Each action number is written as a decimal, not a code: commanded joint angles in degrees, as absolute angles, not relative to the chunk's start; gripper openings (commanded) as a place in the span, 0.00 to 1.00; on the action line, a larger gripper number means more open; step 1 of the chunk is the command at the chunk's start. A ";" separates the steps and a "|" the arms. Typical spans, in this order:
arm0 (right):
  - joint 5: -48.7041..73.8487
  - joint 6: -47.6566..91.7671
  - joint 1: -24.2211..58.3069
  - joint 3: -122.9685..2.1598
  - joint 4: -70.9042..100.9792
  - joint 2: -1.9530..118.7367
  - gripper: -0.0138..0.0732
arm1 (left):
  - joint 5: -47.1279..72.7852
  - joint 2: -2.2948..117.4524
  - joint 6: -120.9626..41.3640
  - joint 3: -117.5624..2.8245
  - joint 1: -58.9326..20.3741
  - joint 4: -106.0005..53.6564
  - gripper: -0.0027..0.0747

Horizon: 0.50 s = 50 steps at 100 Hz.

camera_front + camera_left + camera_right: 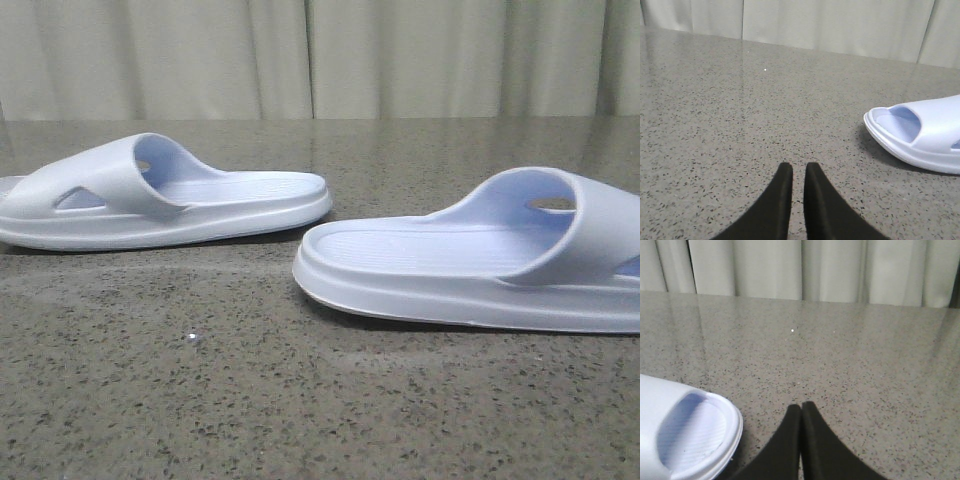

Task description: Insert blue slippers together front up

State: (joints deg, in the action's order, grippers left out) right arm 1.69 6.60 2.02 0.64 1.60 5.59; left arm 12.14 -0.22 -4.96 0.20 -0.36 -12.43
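Two pale blue slippers lie sole-down and apart on the speckled grey table. One slipper (160,195) is at the left and the other slipper (480,260) is nearer, at the right; their heel ends face each other. My left gripper (798,167) is empty, its jaws nearly together with a narrow gap, over bare table, clear of one slipper's end (925,135). My right gripper (801,406) is shut and empty, just beside a slipper's rounded end with its ribbed footbed (685,435). Neither gripper shows in the front view.
The table (250,400) is speckled grey stone. A pale curtain (320,55) hangs along its far edge. A strip of table lies between the two slippers.
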 commanded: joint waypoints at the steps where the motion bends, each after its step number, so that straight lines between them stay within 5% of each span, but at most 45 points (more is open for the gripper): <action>1: -3.75 6.75 1.54 1.75 1.13 5.85 0.06 | 7.33 -1.68 -4.43 0.70 -0.25 -13.00 0.05; 50: -3.87 6.75 1.54 1.75 14.47 5.85 0.06 | 4.97 -1.68 -4.43 0.70 -0.25 -27.27 0.05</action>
